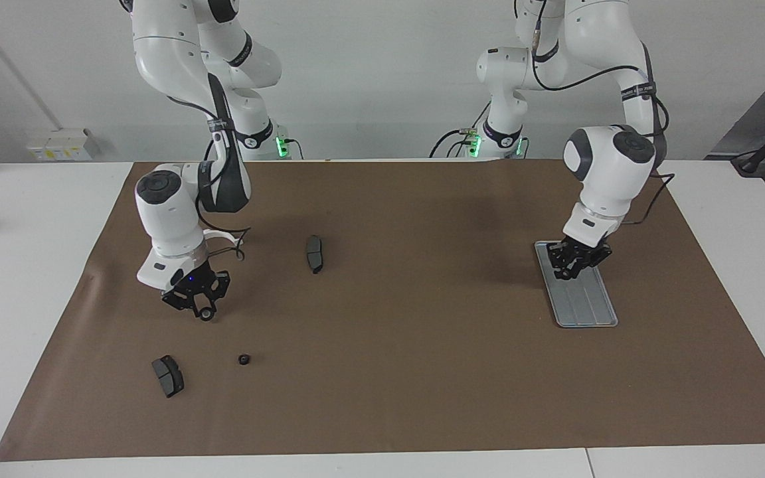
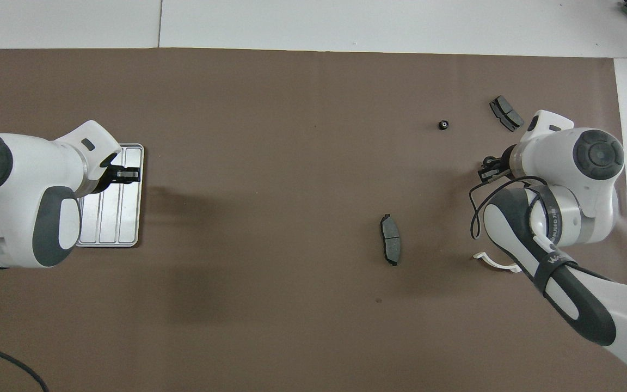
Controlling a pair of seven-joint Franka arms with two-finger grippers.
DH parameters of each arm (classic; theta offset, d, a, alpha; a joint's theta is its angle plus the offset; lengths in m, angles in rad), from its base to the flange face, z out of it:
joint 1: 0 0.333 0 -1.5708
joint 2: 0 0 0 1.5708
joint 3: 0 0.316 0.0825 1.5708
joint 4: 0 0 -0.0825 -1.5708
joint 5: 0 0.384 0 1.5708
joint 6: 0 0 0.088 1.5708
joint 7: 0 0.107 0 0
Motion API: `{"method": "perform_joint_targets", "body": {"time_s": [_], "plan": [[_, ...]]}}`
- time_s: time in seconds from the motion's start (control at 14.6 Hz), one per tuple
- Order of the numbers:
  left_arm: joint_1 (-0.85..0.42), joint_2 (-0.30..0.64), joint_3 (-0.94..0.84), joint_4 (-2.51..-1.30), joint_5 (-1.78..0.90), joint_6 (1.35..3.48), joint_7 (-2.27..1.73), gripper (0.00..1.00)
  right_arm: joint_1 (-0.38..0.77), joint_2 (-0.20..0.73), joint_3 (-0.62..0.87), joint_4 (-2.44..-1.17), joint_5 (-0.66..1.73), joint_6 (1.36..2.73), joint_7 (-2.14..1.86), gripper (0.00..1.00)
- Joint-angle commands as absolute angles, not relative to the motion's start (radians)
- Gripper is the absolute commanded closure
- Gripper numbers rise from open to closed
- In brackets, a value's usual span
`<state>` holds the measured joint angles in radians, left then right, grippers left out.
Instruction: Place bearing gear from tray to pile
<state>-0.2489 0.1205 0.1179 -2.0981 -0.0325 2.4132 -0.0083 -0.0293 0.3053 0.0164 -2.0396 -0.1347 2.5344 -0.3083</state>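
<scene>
White half-ring bracket (image 1: 222, 234) and near brake pad (image 1: 315, 253) sit closest to your robots. Tray (image 1: 588, 305) lies at the left arm's end. Left gripper (image 1: 574, 271) hangs over it, fingertips apart, contents unclear. Right gripper (image 1: 204, 312) pinches a bearing gear (image 1: 207, 315) over the mat (image 1: 396, 332). Second gear (image 1: 244, 359) and far brake pad (image 1: 168, 376) lie farthest.

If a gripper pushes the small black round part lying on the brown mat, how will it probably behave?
The small black round part looks ring-shaped, with a hole in its middle, so it seems to lie flat; pushed there, it would probably slide, not roll. Tipped on edge, it might roll away. It is tiny beside the brake pad, so probably light, and easy for fingers to knock aside.
</scene>
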Motion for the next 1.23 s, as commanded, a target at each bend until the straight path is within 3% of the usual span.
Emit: {"method": "perform_joint_targets", "body": {"time_s": [0.0,0.2,0.27,0.48,0.68,0.89,1.02,1.16], "plan": [[-0.351,0.175,0.13,-2.011,-0.025,2.388,-0.107,1.0,-0.063,0.276,0.034,-2.082,-0.107,2.562,-0.348,0.87],[-0.481,0.23,0.132,-1.955,0.0,2.384,-0.253,1.0,-0.063,0.281,0.034,-2.094,-0.107,2.569,-0.342,0.09],[-0.53,0.27,0.132,-1.921,0.024,2.385,-0.323,1.0,-0.06,0.281,0.034,-2.089,-0.107,2.566,-0.339,0.0],[-0.586,0.438,0.13,-1.71,0.051,2.378,-0.48,1.0,-0.035,0.265,0.049,-2.053,-0.089,2.534,-0.299,0.0],[-0.621,0.573,0.13,-1.542,0.043,2.387,-0.555,1.0,0.03,0.27,0.066,-1.942,-0.052,2.4,-0.137,0.0],[-0.612,0.626,0.124,-1.49,0.019,2.425,-0.563,1.0,0.113,0.285,0.066,-1.872,-0.052,2.368,0.036,0.0],[-0.626,0.743,0.126,-1.386,0.011,2.448,-0.618,1.0,0.13,0.305,0.066,-1.847,-0.054,2.367,0.086,0.0],[-0.624,0.744,0.121,-1.374,0.012,2.465,-0.632,0.94,0.13,0.311,0.066,-1.848,-0.052,2.373,0.086,0.0]]}}
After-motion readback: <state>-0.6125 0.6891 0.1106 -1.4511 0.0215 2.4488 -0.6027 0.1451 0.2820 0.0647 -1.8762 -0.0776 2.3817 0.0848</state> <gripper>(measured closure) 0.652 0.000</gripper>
